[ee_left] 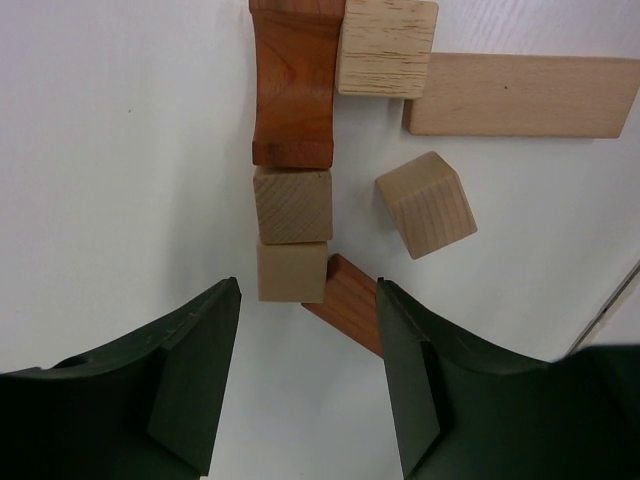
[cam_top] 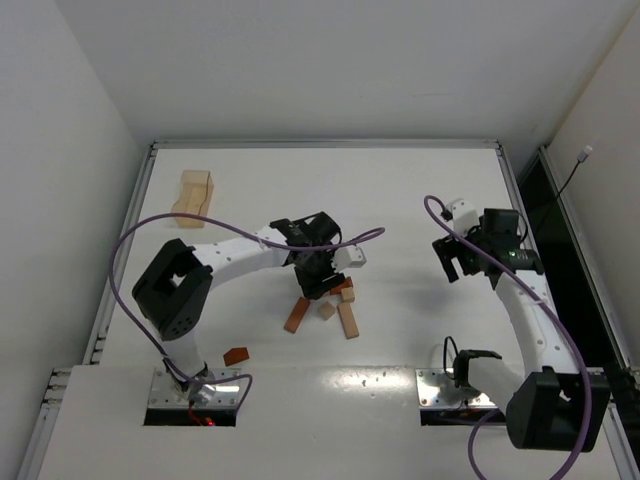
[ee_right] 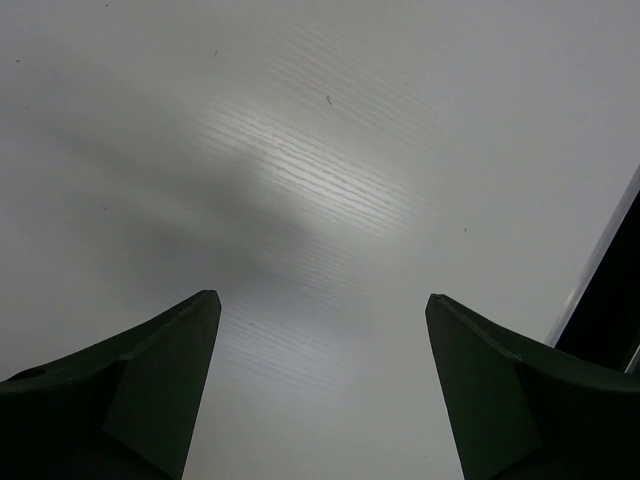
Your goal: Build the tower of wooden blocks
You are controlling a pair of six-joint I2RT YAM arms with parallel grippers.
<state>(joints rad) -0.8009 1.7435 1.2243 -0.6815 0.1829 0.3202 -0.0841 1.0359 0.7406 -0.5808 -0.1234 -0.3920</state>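
Note:
In the left wrist view my left gripper is open and empty, just above the table. Ahead of its jaws two pale tan cubes lie in a row with a reddish-brown arch piece. A reddish bar lies by the right finger. A tilted tan cube, another tan cube and a long tan bar lie to the right. From above, the left gripper covers part of this block cluster. My right gripper is open and empty over bare table.
A small reddish roof-like piece lies alone near the left arm's base. A larger pale wooden piece sits at the far left of the table. The table's raised edge runs along the right, beside the right arm.

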